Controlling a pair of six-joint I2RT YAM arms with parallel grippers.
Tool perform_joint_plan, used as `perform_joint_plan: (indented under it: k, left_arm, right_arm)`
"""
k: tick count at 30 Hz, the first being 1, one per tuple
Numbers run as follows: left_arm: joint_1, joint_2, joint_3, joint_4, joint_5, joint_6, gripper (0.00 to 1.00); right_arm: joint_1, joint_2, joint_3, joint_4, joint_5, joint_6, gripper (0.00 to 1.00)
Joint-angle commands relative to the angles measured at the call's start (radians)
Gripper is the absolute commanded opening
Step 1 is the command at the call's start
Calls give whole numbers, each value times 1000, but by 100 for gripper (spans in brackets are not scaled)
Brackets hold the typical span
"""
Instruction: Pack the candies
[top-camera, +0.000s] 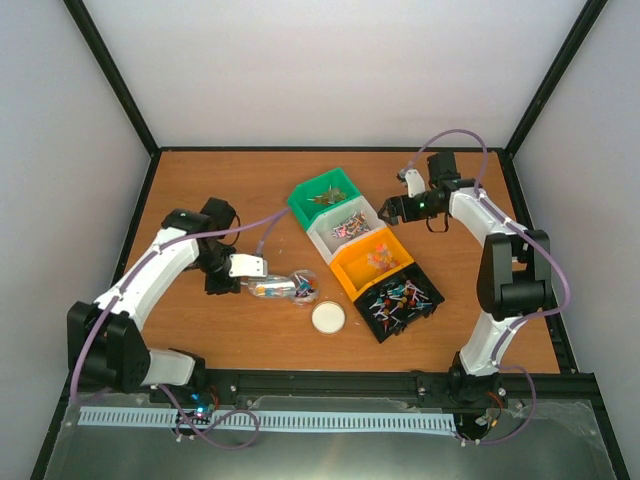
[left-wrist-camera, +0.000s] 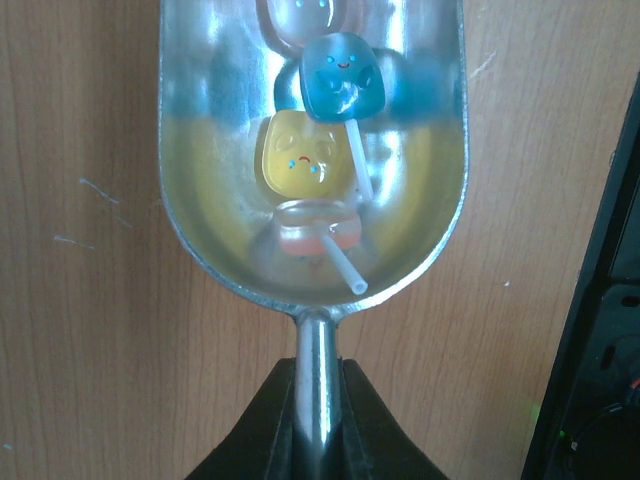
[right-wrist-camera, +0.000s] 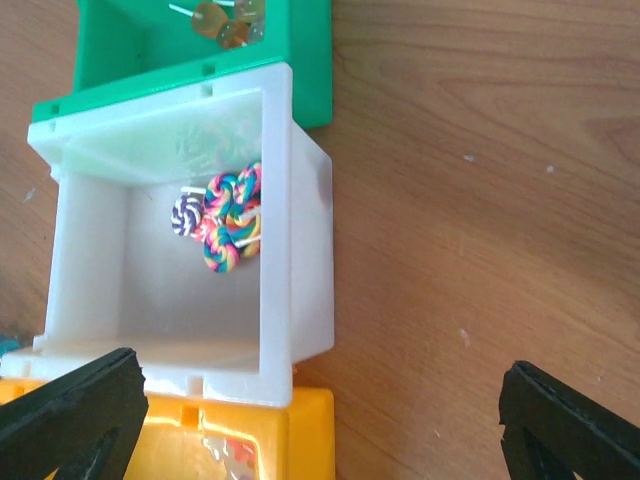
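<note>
My left gripper (left-wrist-camera: 318, 400) is shut on the handle of a metal scoop (left-wrist-camera: 200, 200) held over the wooden table. In the scoop lie a few candies on sticks: a blue one (left-wrist-camera: 342, 78), a yellow one (left-wrist-camera: 297, 155) and a clear pinkish one (left-wrist-camera: 315, 225). In the top view the scoop (top-camera: 272, 287) points right toward a small clear jar (top-camera: 305, 290). My right gripper (top-camera: 395, 208) is open and empty above the right edge of the white bin (right-wrist-camera: 300, 250), which holds swirl candies (right-wrist-camera: 222, 218). More candies fill the orange bin (top-camera: 375, 258) and the black bin (top-camera: 405, 300).
The green bin (top-camera: 322, 198), white, orange and black bins stand in a diagonal row at the table's middle. A white round lid (top-camera: 328, 318) lies in front of the jar. Black frame posts stand at the table's corners.
</note>
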Motion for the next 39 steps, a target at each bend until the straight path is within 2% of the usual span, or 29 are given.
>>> perform_joint_plan:
  k: [1,18,29,39]
  left_arm:
    - [-28,45,62,-28,-80,-63,1]
    - [-188,131,175,-105,-278,-186,1]
    - [-199,148,252,-173,-306,-212,1]
    - [-227,152,280,-191,-305,-224,1]
  right_arm:
    - [-27,-56,-36,-14,-59,-27,96]
    - [-40,-76,-82,6,-83,-30,97]
    - [-49,-112,-118,14,-94,-54,97]
    - [-49,-136,-103,-3,-209,-112,93]
